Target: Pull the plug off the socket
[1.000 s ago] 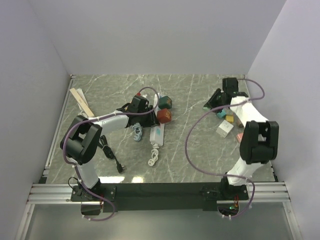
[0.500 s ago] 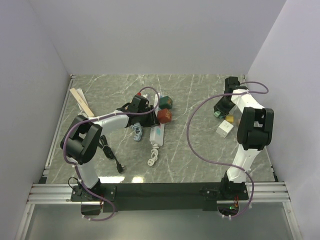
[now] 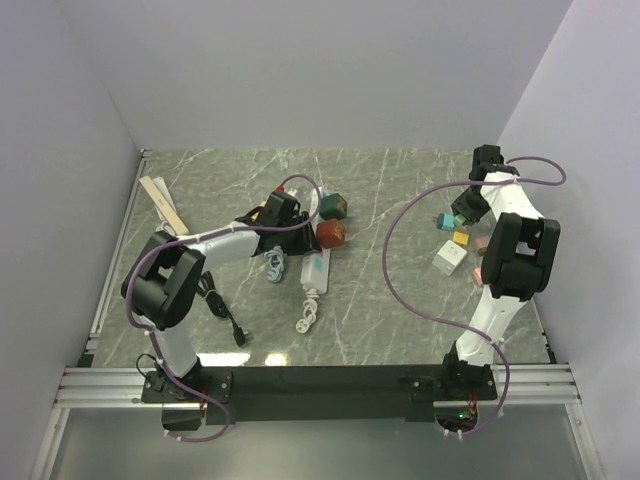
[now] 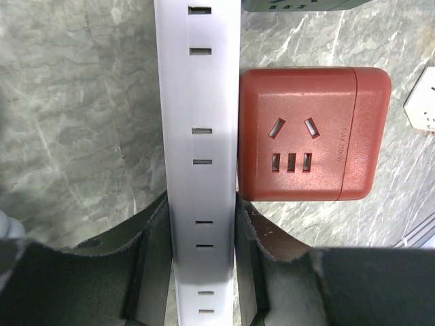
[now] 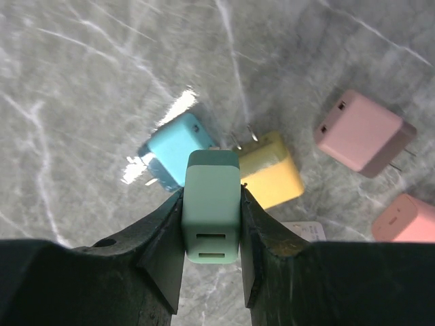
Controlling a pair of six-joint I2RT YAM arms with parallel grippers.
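Note:
My left gripper [image 4: 202, 204] is shut on a long white power strip [image 4: 202, 122], which runs away from me on the marble table. In the top view the gripper [image 3: 297, 228] sits around the strip's [image 3: 316, 268] middle. My right gripper [image 5: 211, 193] is shut on a mint-green plug [image 5: 211, 210] and holds it above the table at the far right, over a cyan plug [image 5: 173, 149] and a yellow plug [image 5: 270, 170]. In the top view the right gripper [image 3: 468, 205] is far from the strip. The green plug's prongs are hidden.
A red cube socket [image 4: 312, 132] touches the strip's right side; a dark green cube [image 3: 333, 207] lies behind it. Pink plugs [image 5: 360, 132] and a white one [image 3: 450, 258] lie at the right. Wooden sticks [image 3: 163, 203], a black cable [image 3: 222, 308] and a white cable [image 3: 307, 318] lie left and front.
My right arm has swung right toward the side wall with the green plug in its grip, and now hangs over the loose plugs. The left arm has not moved.

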